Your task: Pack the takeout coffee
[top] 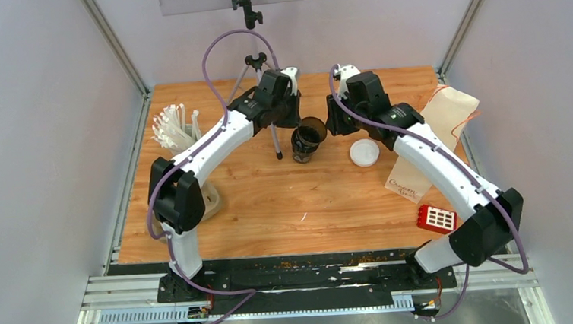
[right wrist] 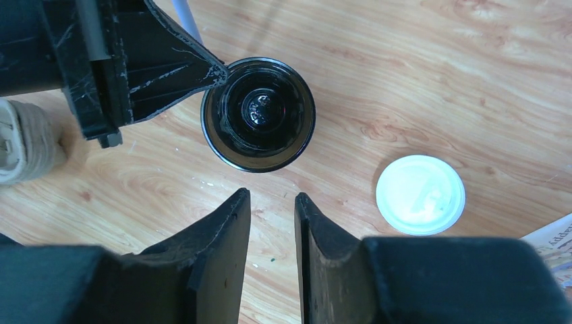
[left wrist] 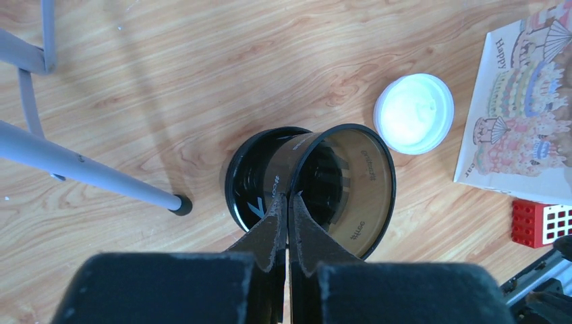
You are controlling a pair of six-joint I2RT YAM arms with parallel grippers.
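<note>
As the left claw (left wrist: pixel 287 200) is pinched shut on the near rim of the top cup (left wrist: pixel 351 185), that cup leans askew over the black cups (top: pixel 306 141) nested beneath it, mid-table toward the back. The right claw (right wrist: pixel 271 196) hangs just beside the stack, its jaws parted with only bare wood between them, gripping nothing. A white lid (top: pixel 364 152) lies flat on the table (top: pixel 271 209) near the cups on their right, not touching them. Close on the left, a grey tripod leg (top: pixel 275 141) slants down to the wood beside the stack. Farther off are a white cup of straws (top: pixel 177 128) at the left edge, and a printed paper bag (top: pixel 434 140) and a red block (top: pixel 437 218) on the right.
</note>
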